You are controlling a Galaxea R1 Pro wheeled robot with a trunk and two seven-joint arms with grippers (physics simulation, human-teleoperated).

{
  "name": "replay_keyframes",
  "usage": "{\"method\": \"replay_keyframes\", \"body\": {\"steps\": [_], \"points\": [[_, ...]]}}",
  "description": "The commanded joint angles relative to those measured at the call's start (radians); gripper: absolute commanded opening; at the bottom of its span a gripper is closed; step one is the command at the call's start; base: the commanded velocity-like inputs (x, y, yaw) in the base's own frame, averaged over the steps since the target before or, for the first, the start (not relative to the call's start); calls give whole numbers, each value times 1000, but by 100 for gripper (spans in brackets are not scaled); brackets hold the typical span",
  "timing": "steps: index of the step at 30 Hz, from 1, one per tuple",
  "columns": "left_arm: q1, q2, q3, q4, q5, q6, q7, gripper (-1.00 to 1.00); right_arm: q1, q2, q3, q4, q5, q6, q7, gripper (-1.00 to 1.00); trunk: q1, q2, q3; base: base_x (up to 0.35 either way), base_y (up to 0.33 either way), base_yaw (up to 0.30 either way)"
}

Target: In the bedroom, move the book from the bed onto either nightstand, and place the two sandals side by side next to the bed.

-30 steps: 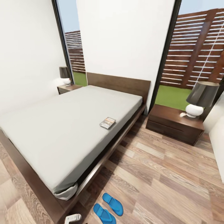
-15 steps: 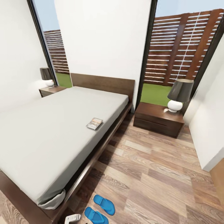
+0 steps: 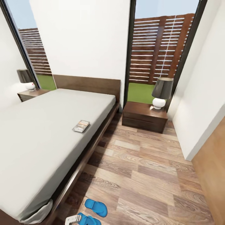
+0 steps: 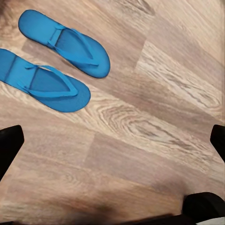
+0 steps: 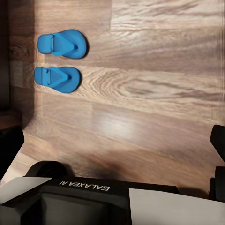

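Lying near the pale grey bed's edge is the small dark paperback book. Two bright blue flip-flop sandals sit side by side on the plank floor. Both grippers' jaws look spread, holding nothing.

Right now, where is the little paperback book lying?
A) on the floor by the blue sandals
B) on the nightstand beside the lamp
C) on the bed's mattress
C: the book lies flat on the bed, near its edge, apart from the nightstand.
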Motion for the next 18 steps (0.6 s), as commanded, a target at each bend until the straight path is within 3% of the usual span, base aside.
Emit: {"method": "replay_keyframes", "body": {"steps": [1,11,18], "points": [[0,0,-9,1,8,-4,-3,100,-1,0,0,2,-5,-2,4,100,0,0,-1,0,0,-286],[0,0,-9,1,8,-4,-2,100,-1,0,0,2,-5,-2,4,100,0,0,-1,0,-122,-287],[0,0,-9,1,8,-4,-2,100,-1,0,0,2,-5,-2,4,100,0,0,-1,0,-26,-287]]}}
